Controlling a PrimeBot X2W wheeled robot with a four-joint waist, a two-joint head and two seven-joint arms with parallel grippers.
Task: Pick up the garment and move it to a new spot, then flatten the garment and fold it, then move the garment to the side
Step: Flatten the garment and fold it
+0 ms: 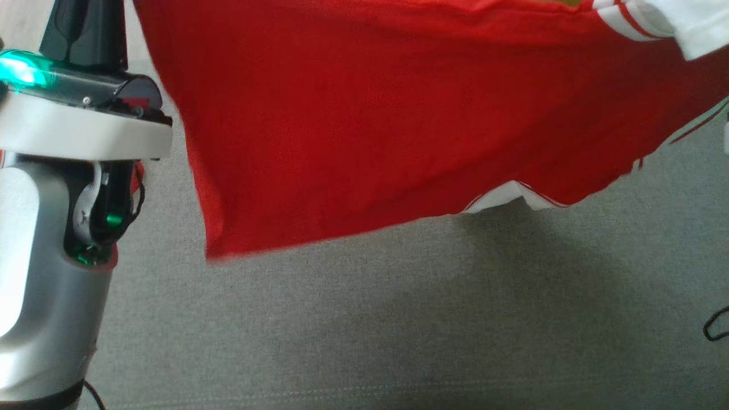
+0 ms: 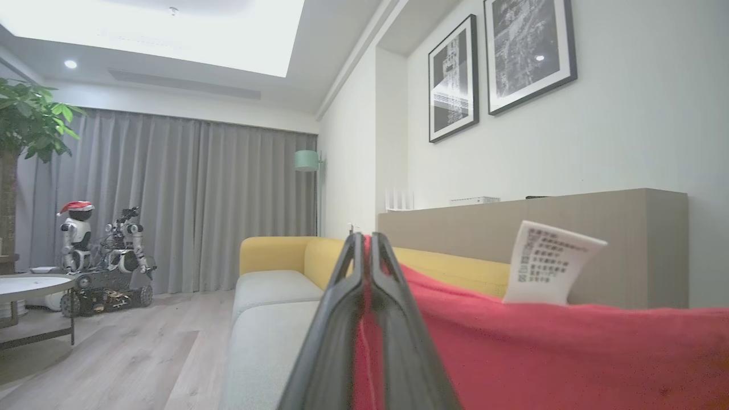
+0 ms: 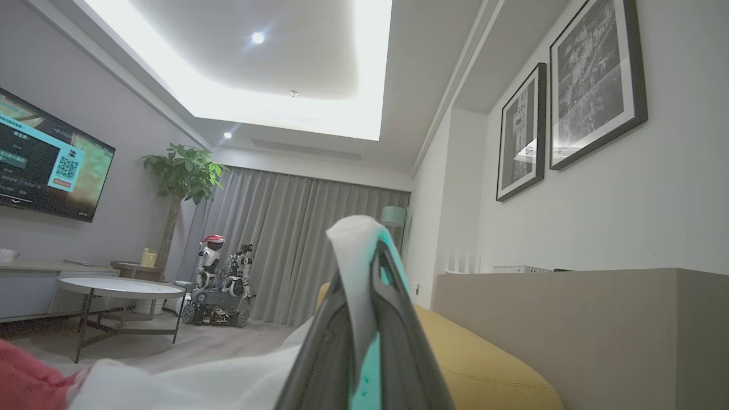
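Jaws of the left gripper (image 2: 364,250) pressed together, pinching red cloth of the garment (image 2: 569,353). From the fingers the cloth runs off toward 4 o'clock in that wrist view. A white printed label (image 2: 549,263) stands up at 3 o'clock.

Jaws of the right gripper (image 3: 367,256) closed on a white fold of the same garment, cloth trailing to 8 o'clock.

Head view: garment hangs spread from 12 o'clock, red with white trim, lower hem above the grey sofa seat (image 1: 398,324) at 6 o'clock. Pale left forearm (image 1: 40,228) at 9 o'clock.
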